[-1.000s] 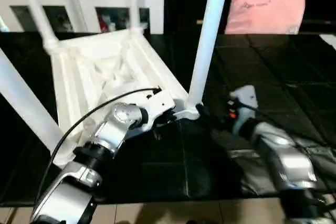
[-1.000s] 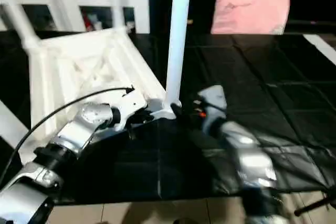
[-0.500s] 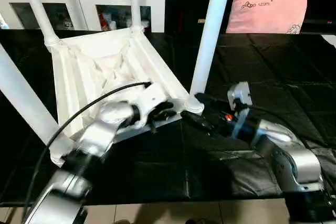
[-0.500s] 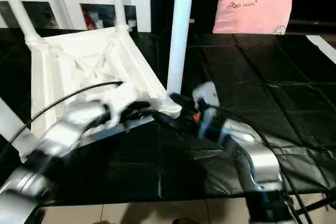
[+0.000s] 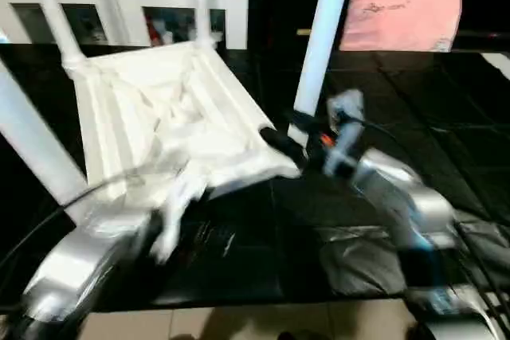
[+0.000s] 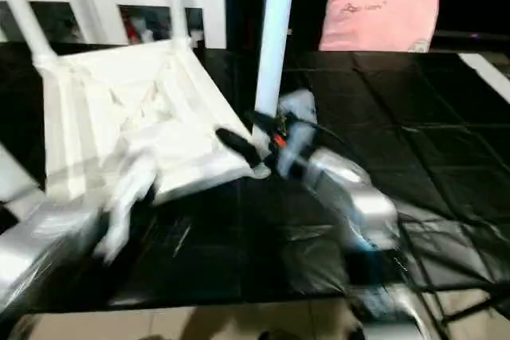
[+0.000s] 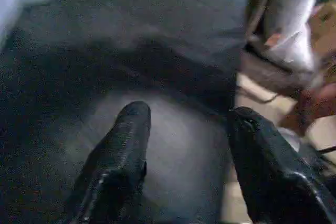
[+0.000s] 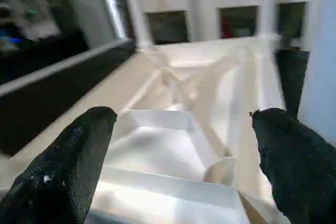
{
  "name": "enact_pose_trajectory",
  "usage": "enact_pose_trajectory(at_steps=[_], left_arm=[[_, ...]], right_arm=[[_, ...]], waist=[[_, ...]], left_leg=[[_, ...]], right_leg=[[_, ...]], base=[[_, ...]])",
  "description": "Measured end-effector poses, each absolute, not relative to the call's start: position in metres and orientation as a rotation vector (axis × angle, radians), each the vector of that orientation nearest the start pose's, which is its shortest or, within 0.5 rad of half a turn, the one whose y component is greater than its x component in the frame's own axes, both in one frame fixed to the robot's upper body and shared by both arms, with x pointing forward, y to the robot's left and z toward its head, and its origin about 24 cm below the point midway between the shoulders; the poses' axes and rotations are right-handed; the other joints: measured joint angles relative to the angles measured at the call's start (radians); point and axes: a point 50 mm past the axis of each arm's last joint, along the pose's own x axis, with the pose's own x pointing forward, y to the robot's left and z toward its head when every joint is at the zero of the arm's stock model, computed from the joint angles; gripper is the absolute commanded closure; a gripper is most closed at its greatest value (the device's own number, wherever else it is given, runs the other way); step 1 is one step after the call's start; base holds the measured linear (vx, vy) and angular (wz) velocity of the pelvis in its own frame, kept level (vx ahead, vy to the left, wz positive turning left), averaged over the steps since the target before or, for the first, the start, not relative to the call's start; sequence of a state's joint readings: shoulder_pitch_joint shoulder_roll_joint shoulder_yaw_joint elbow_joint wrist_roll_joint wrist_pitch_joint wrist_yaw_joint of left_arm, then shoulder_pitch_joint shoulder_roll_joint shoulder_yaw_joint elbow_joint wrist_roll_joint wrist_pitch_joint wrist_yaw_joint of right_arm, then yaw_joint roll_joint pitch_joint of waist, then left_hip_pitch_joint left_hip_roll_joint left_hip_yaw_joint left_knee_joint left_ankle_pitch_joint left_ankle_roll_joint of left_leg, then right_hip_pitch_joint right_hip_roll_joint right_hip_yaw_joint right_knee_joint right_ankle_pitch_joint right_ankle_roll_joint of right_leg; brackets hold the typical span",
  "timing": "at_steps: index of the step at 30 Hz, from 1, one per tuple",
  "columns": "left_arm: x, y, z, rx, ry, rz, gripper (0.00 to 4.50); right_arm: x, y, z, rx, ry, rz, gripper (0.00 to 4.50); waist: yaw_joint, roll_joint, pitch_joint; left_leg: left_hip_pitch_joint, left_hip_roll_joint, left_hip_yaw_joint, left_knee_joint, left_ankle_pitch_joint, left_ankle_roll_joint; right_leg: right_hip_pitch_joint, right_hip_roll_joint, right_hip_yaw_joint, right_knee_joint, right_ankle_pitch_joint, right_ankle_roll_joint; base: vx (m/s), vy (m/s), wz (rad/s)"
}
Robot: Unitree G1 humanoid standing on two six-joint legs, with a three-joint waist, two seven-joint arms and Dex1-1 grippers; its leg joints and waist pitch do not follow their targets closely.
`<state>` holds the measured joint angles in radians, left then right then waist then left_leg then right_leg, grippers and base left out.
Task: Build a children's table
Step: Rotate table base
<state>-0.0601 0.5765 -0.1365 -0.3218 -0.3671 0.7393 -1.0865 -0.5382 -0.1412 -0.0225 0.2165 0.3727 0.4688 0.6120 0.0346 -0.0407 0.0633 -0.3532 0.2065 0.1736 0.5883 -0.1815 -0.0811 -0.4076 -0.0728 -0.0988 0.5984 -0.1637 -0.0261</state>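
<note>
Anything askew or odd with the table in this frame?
The tabletop lies upside down on the black mat, ribbed side up, legs pointing upward, which suits assembly. It looks tipped, its near corner raised by the near leg, where the right tool sits. No damage visible.

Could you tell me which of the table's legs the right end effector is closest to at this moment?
The leg at the tabletop's near right corner. The right end effector is at its base; the other legs stand at the far and left corners.

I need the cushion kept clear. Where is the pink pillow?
The pink pillow lies at the far right of the head view, beyond the tabletop, behind the right pincer.
</note>
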Motion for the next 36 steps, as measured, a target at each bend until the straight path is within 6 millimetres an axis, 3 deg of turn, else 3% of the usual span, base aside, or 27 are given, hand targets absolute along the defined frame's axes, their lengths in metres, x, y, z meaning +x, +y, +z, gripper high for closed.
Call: enact_pose_trajectory(at_steps=[5, 8, 10, 13, 17, 19, 21, 25, 28, 36], left_arm=[[0.193, 0.172, 0.07, -0.012, 0.64, -1.208, 1.39], [0.171, 0.191, 0.067, -0.035, 0.729, -1.153, 1.16], [0.16, 0.206, 0.065, -0.039, 0.794, -1.106, 1.05], [0.156, 0.221, 0.069, -0.018, 0.826, -1.073, 0.84], [0.166, 0.258, 0.08, 0.066, 0.789, -0.921, 0.53], [0.182, 0.268, 0.091, 0.107, 0.705, -0.854, 0.32], [0.203, 0.272, 0.108, 0.145, 0.575, -0.806, 0.17], [0.224, 0.264, 0.125, 0.136, 0.412, -0.816, 0.07], [0.233, 0.252, 0.127, 0.105, 0.353, -0.857, 0.07], [0.256, 0.214, 0.127, 0.041, 0.258, -0.994, 0.07]], right_arm=[[0.343, -0.107, 0.112, 0.232, 0.128, 0.722, 0.0], [0.36, -0.113, 0.112, 0.183, 0.138, 0.628, 0.0], [0.368, -0.126, 0.11, 0.184, 0.141, 0.541, 0.0], [0.371, -0.134, 0.109, 0.174, 0.142, 0.495, 0.0], [0.371, -0.145, 0.108, 0.143, 0.144, 0.499, 0.0], [0.365, -0.154, 0.106, 0.109, 0.142, 0.527, 0.0], [0.352, -0.153, 0.091, 0.084, 0.18, 0.59, 0.0], [0.326, -0.149, 0.059, 0.062, 0.291, 0.658, 0.0], [0.316, -0.155, 0.043, 0.006, 0.366, 0.634, 0.0], [0.311, -0.157, 0.014, -0.164, 0.488, 0.494, 0.0]], waist=[[-0.005, -0.019, -0.003], [-0.012, -0.033, -0.001], [-0.002, -0.037, -0.001], [-0.002, -0.038, -0.002], [-0.002, -0.042, -0.003], [0.006, -0.042, -0.003], [0.007, -0.043, -0.004], [-0.004, -0.048, -0.007], [-0.006, -0.045, -0.006], [-0.005, -0.038, -0.004]], left_leg=[[0.0, 0.0, 0.002, 0.0, 0.0, 0.0], [0.001, 0.0, 0.001, 0.001, 0.0, 0.0], [0.001, 0.0, 0.001, 0.001, 0.0, 0.0], [0.0, -0.001, 0.001, 0.001, 0.0, 0.0], [-0.001, 0.0, -0.001, 0.001, 0.0, 0.0], [-0.001, 0.0, -0.002, 0.002, 0.0, -0.001], [0.001, 0.001, -0.002, 0.001, 0.0, 0.0], [0.001, 0.001, -0.001, 0.002, 0.0, -0.001], [0.003, 0.002, 0.0, 0.002, 0.001, -0.002], [0.005, 0.003, -0.003, 0.004, 0.003, -0.005]], right_leg=[[0.001, 0.0, 0.003, -0.001, 0.0, 0.0], [0.0, 0.0, 0.003, 0.002, 0.0, 0.0], [0.001, 0.001, 0.003, 0.002, -0.001, 0.002], [0.001, 0.001, 0.005, 0.001, -0.002, 0.003], [0.001, 0.003, 0.005, 0.002, -0.002, 0.003], [0.003, 0.003, 0.005, 0.001, -0.002, 0.003], [0.005, 0.006, 0.008, 0.002, -0.003, 0.004], [0.005, 0.008, 0.014, 0.002, -0.002, 0.002], [0.004, 0.012, 0.016, 0.003, -0.001, 0.001], [0.003, 0.014, 0.017, 0.008, 0.0, -0.001]], base=[[0.0, 0.0, 0.0], [0.0, 0.0, 0.0], [0.0, 0.0, 0.0], [0.0, 0.0, 0.0], [0.0, 0.0, 0.0], [0.0, 0.0, 0.0], [0.0, 0.0, 0.0], [0.0, 0.0, 0.0], [0.0, 0.0, 0.0], [0.0, 0.0, 0.0]])
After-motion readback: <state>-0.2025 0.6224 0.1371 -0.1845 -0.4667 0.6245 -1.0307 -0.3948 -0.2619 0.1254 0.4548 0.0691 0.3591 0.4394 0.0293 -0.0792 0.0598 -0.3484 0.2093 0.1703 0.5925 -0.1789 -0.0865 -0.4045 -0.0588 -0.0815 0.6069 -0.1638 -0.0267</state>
